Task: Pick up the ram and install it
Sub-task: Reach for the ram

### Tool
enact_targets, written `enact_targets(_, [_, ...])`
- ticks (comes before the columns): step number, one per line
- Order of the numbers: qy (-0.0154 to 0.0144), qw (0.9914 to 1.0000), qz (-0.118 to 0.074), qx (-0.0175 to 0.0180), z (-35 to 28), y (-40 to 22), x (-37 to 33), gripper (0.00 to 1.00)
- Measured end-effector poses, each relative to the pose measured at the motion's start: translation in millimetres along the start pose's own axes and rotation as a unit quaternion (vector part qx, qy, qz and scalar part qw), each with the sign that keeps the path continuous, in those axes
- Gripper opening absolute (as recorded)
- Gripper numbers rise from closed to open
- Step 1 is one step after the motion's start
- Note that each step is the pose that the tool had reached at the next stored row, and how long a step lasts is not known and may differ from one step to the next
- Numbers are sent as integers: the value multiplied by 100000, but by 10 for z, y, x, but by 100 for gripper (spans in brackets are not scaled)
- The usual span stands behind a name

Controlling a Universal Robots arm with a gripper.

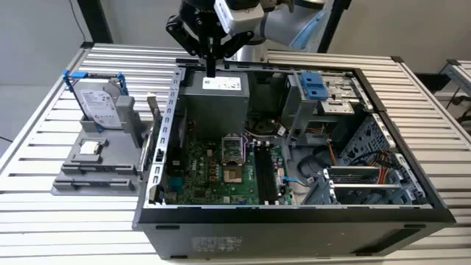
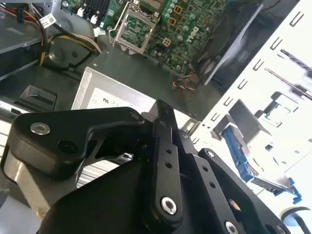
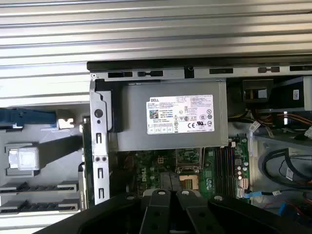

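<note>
Black robot gripper [image 1: 211,59] hangs at top centre of the exterior view, above the far edge of an open black computer case [image 1: 174,110]. Its fingers are pinched nearly together with nothing between them, and point down over the grey box-shaped power supply [image 1: 213,105]. At left of frame, a grey plastic fixture [image 1: 81,185] carries a silver hard drive in a blue frame [image 1: 99,102] and a small square silver processor chip [image 1: 90,147]. The first wrist view looks down on the green motherboard [image 3: 146,170]. The second wrist view brings the black finger links [image 2: 163,146] close.
</note>
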State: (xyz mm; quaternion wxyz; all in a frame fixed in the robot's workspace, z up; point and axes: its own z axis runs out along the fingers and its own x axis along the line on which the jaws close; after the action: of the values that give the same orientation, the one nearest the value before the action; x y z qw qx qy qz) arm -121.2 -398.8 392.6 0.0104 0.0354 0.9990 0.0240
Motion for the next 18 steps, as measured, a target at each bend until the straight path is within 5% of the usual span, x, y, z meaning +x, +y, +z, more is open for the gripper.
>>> enact_targets(14, [-1, 100000, -1, -1, 0, 0, 0, 0])
enact_targets(18, [0, 100000, -17, 4, -3, -6, 98, 0])
